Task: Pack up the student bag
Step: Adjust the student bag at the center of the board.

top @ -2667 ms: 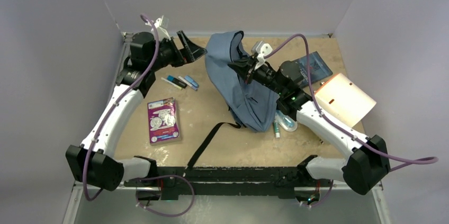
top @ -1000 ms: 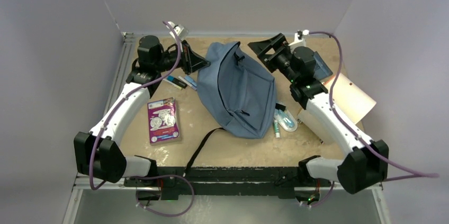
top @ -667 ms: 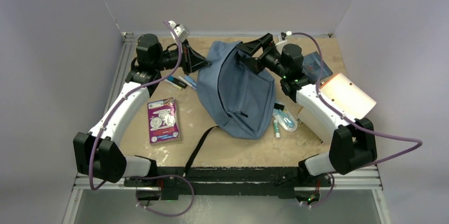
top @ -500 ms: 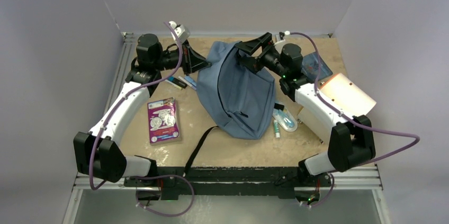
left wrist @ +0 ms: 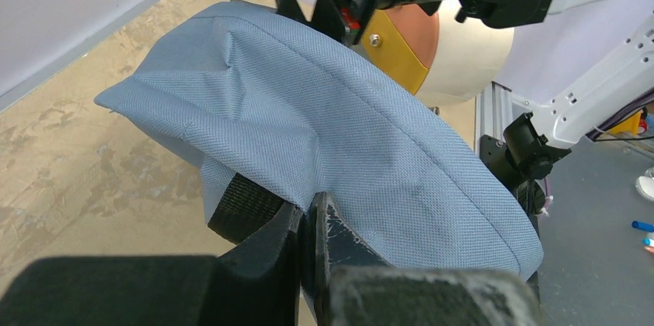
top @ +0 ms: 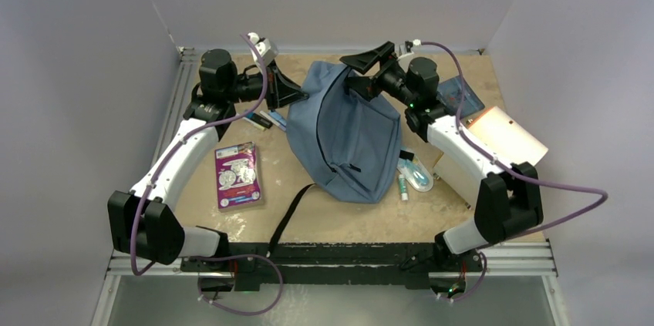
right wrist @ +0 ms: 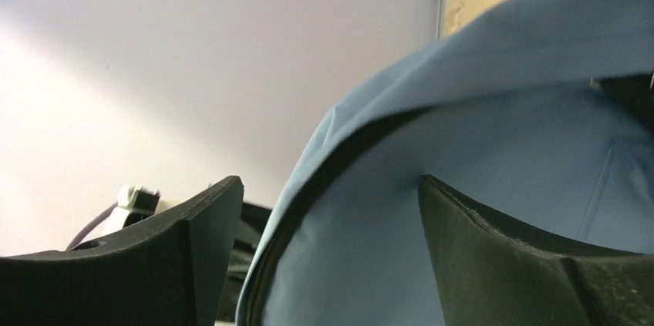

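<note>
1. The left arm is reaching up the left side of the table. The left gripper is pinched tight on the left edge of the student bag.
2. The right arm is bending in from the right, wrist pointing left. The right gripper is standing spread wide at the bag's far top edge, gripping nothing.
3. The bag is held upright mid-table, toward the far wall, its black strap trailing nearward.
4. Only the left wrist view is showing blue fabric caught between the closed fingers.
5. Only the right wrist view is showing the bag's rim running between the spread fingers; whether it touches them I cannot tell.
6. Only the overhead view is showing the purple booklet and beige folder flanking the bag.
</note>
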